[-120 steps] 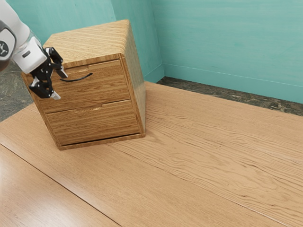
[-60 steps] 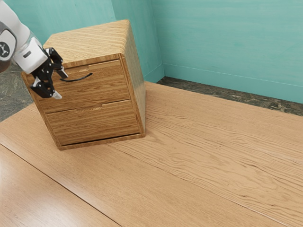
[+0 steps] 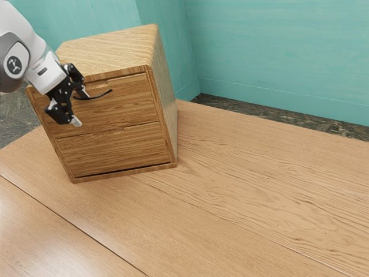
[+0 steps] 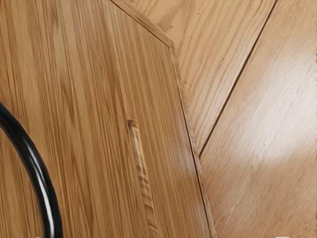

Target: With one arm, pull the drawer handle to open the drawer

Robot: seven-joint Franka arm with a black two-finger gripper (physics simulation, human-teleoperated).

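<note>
1. Claw (image 3: 81, 107) of the Franka arm hovers at the front of a wooden cabinet (image 3: 115, 49) on a wood-grain counter (image 3: 242, 190), its two fingers spread apart and gripping nothing.
2. The black handle (image 3: 99, 93), a thin curved bar, stands off the upper drawer (image 3: 124, 107). That drawer looks flush with the cabinet's face, not yet pulled out, and the lower drawer (image 3: 115, 147) also looks shut.
3. The claw sits at the handle's end nearer the exterior view's left, with the bar close to the upper finger rather than centred in the gap. In the wrist view the handle (image 4: 32, 163) arcs just under the hand, against the drawer's grain.
4. First risk, by the look of it: closing here could catch only the bar's curved end, where it bends into the wood, and the fingers could slide off once the pull begins.
5. Second risk: a pull from one end rather than the middle could skew the drawer in its runners and make it bind.
6. Third risk: the cabinet appears to stand free on the counter, so a stiff drawer could drag or tilt the whole box instead of opening.
7. Fourth risk: the lower finger lies close to the drawer's face, and a press inward could jam it against the wood before any grip is made.
</note>
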